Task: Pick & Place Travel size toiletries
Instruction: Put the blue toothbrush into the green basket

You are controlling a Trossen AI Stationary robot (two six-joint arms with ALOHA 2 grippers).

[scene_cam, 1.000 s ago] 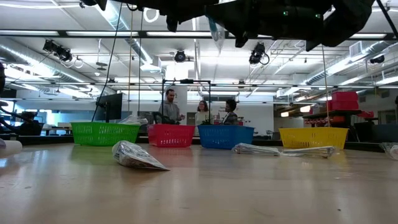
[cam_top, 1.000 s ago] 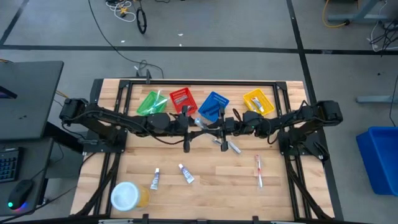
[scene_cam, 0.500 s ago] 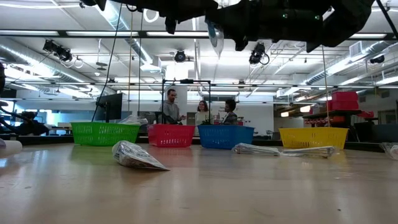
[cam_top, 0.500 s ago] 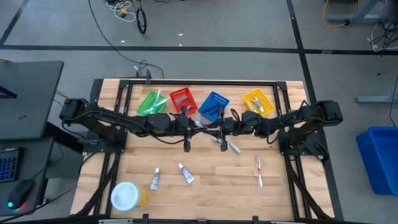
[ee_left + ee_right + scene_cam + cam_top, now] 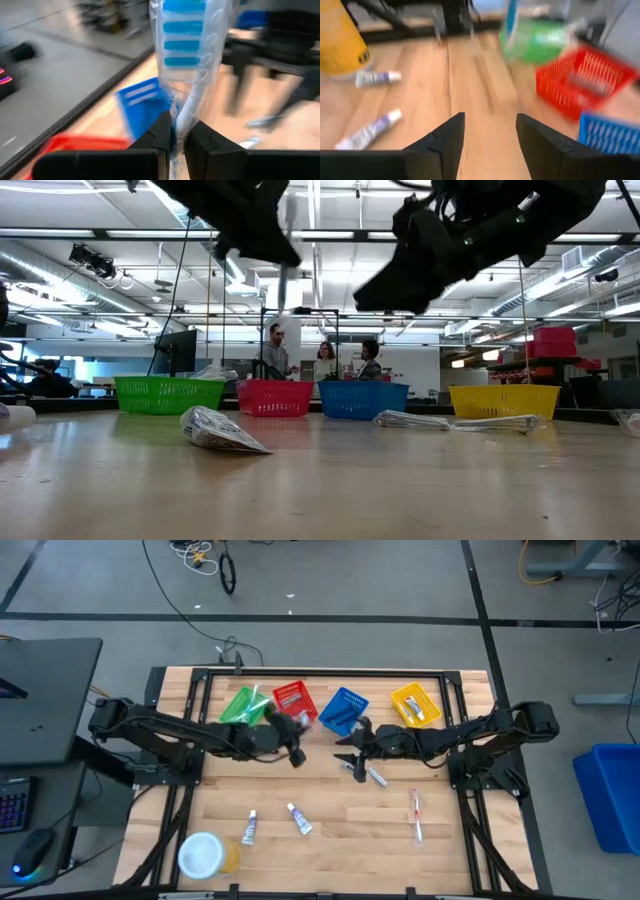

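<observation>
Left gripper (image 5: 173, 134) is pinching a wrapped blue toothbrush (image 5: 192, 50) above the red basket (image 5: 293, 698). Right gripper (image 5: 487, 145) is hovering mid-table, fingers spread, holding nothing.

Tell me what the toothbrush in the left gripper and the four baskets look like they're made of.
The toothbrush, clamped in the left gripper, looks like white plastic with blue bristles, sealed in a clear glossy film wrapper that crinkles and glints. The green, red, blue and yellow baskets look like moulded plastic with slotted walls.
</observation>
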